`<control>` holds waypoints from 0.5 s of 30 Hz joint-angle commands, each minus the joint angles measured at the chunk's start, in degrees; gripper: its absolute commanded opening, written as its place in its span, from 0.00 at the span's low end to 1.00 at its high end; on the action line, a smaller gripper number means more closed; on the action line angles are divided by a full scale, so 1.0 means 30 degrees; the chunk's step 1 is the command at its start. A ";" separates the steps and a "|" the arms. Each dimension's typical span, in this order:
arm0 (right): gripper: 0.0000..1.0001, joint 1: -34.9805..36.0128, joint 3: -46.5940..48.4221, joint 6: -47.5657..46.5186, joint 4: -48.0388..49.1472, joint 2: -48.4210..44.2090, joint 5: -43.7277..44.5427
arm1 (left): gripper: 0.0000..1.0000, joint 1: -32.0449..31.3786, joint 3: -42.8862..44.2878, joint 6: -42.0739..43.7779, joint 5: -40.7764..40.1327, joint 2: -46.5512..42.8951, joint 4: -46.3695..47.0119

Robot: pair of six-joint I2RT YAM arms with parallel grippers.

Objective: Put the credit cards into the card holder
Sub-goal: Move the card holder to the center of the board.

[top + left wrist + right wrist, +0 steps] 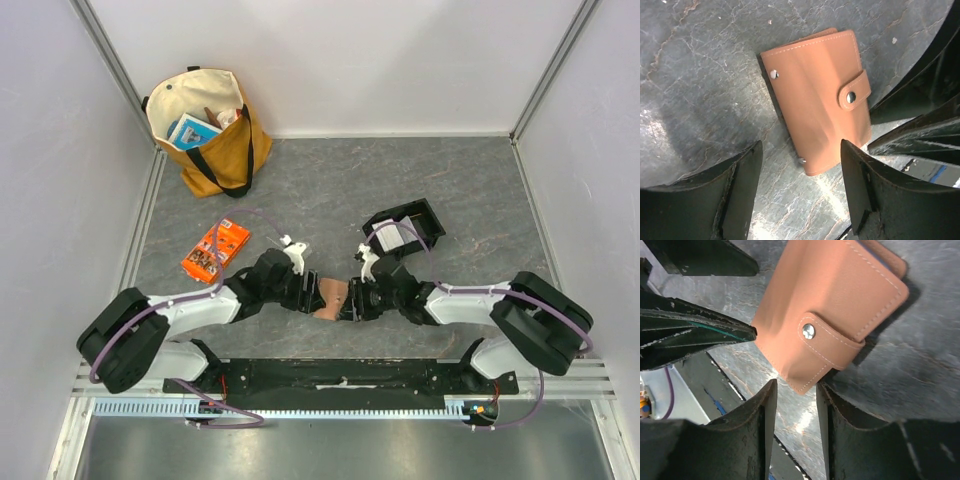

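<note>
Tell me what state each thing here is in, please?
Wallet: closed, strap snapped, lying flat.
Left gripper: open, by the wallet.
Right gripper: open, narrow gap.
Cards: in the black tray.
Tote bag: open-topped, things inside.
Orange packet: lying flat.

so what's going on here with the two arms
Both arms are at the card holder, which lies flat on the table, folded shut with its snap fastened. The left gripper is open, its fingers either side of one end; the right gripper is open at a corner. Neither holds it. A pale stack, apparently the credit cards, sits in the black tray behind.
</note>
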 commanded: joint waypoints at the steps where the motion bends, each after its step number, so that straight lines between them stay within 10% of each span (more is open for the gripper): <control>1: 0.43 0.0935 0.0210 0.1528 0.2112 0.0938 0.0144 | 0.70 -0.0042 -0.1858 -0.2436 0.0383 -0.0288 0.1427; 15: 0.45 0.2200 0.2115 -0.2538 -0.4385 -0.3479 0.4887 | 0.54 -0.0013 0.0836 0.0199 -0.0113 0.2438 -0.0852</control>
